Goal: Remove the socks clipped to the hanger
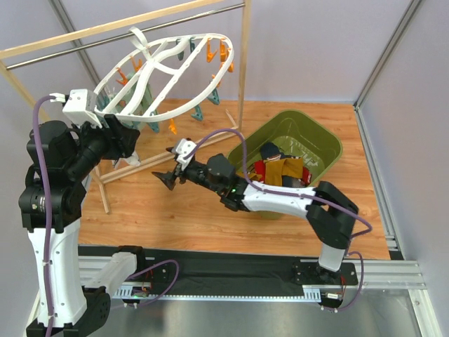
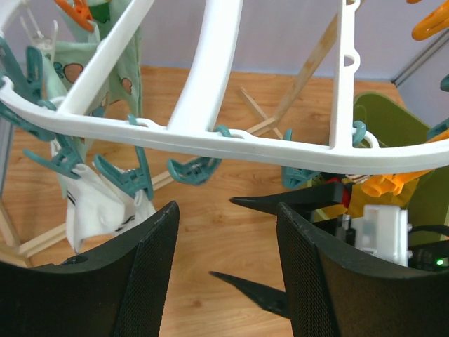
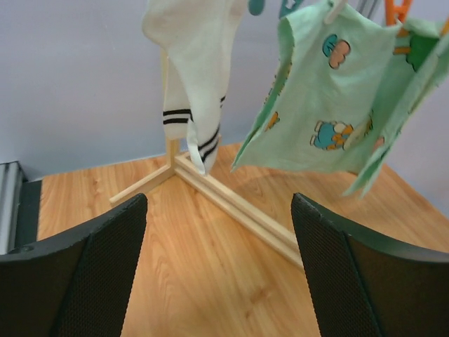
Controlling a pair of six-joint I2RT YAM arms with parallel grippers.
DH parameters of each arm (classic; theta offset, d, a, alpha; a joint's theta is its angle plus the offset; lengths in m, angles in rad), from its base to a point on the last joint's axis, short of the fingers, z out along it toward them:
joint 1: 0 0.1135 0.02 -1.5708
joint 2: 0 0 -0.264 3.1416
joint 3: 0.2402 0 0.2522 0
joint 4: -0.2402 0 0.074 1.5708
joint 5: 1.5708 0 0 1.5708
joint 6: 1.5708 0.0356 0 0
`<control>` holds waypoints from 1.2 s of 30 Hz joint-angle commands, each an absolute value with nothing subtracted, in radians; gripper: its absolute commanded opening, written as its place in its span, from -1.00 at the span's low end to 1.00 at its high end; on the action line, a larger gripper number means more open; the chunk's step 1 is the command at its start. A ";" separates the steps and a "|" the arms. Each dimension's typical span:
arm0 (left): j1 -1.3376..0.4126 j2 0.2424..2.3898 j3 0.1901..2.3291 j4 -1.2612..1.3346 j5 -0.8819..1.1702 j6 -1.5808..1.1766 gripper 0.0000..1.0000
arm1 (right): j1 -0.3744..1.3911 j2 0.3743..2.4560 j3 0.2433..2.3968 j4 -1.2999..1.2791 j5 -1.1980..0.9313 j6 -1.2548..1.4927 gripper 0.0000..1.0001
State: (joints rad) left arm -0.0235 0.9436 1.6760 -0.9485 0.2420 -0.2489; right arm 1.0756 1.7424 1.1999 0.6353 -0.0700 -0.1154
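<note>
1. Hanger (image 1: 168,77): white plastic oval, hung tilted from the wood-and-metal rail frame (image 1: 242,70). Stiff, and judged likely to swing if tugged.
2. White striped sock (image 3: 193,77): pinned at its top edge, dangled beside the mint green printed sock (image 3: 330,98). Both judged light, soft and limp; best pinched mid-body below the clips (image 2: 126,179) and drawn downward.
3. Right gripper (image 3: 219,203): jaws apart and empty, faced both socks, near but not touching.
4. Left gripper (image 2: 226,210): jaws apart, nothing between, just under the hanger's rim.
5. Green bin (image 1: 330,140): held other socks (image 1: 280,170); stood to the right, well apart from the hanger.
6. Room: open tabletop beneath the hanging socks; the frame's base rails stood close behind, a snag risk.
</note>
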 commanded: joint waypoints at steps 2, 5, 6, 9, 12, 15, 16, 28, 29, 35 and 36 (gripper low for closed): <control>-0.020 0.937 1.646 -0.937 0.262 -0.259 0.29 | 1.120 1.921 1.363 0.896 -0.002 -0.245 0.71; -0.020 0.945 1.649 -0.943 0.268 -0.255 0.28 | 1.146 2.012 1.482 0.929 0.075 -0.285 0.76; -0.020 0.946 1.651 -0.942 0.276 -0.258 0.28 | 1.150 2.072 1.517 0.937 0.095 -0.310 0.78; -0.020 0.948 1.652 -0.930 0.294 -0.268 0.28 | 1.152 2.178 1.629 0.966 0.164 -0.328 0.84; -0.020 0.956 1.663 -0.917 0.314 -0.282 0.27 | 1.144 2.261 1.745 0.928 0.178 -0.356 0.80; -0.020 0.962 1.674 -0.914 0.327 -0.295 0.27 | 1.132 2.321 1.853 0.855 0.135 -0.357 0.63; -0.020 0.965 1.677 -0.914 0.330 -0.296 0.27 | 1.126 2.332 1.873 0.820 0.109 -0.365 0.58; -0.020 0.960 1.747 -0.998 0.166 -0.236 0.28 | 1.127 2.240 1.761 0.817 0.015 -0.362 -0.99; -0.020 0.965 1.768 -1.024 0.154 -0.232 0.28 | 1.126 2.231 1.749 0.818 0.015 -0.359 -0.99; -0.020 0.974 1.862 -1.080 0.112 -0.229 0.31 | 1.127 2.195 1.709 0.804 -0.035 -0.333 -0.99; -0.020 0.970 1.853 -1.086 0.091 -0.229 0.32 | 1.127 2.188 1.698 0.807 -0.032 -0.322 -0.99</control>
